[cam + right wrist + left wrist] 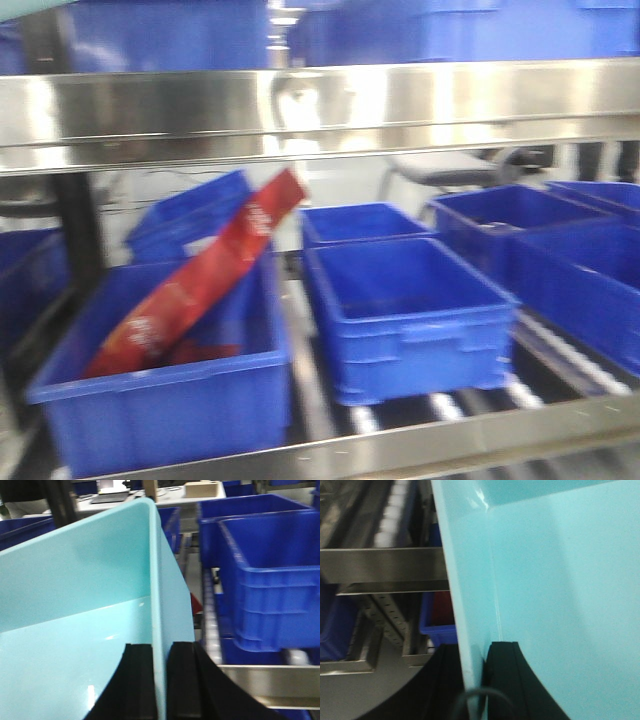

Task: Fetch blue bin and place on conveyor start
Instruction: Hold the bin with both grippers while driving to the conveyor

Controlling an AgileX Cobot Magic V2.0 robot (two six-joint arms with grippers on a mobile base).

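The blue bin, a pale cyan tub, fills the left wrist view (560, 595) and the right wrist view (80, 610). My left gripper (472, 652) is shut on the bin's left wall, one black finger outside (440, 680), one inside. My right gripper (160, 652) is shut on the bin's right wall, one finger (135, 680) inside, one outside. The bin is held between both arms in front of the shelf rack. A bit of the bin shows at the top left corner of the front view; both grippers are out of it. The conveyor start is not in view.
A stainless-steel shelf rail (320, 105) crosses the front view. Behind it several dark royal-blue bins (410, 310) stand on rollers; the left one (165, 390) holds a red packet (200, 285). Dark blue bins (270, 590) also stand right of the cyan bin.
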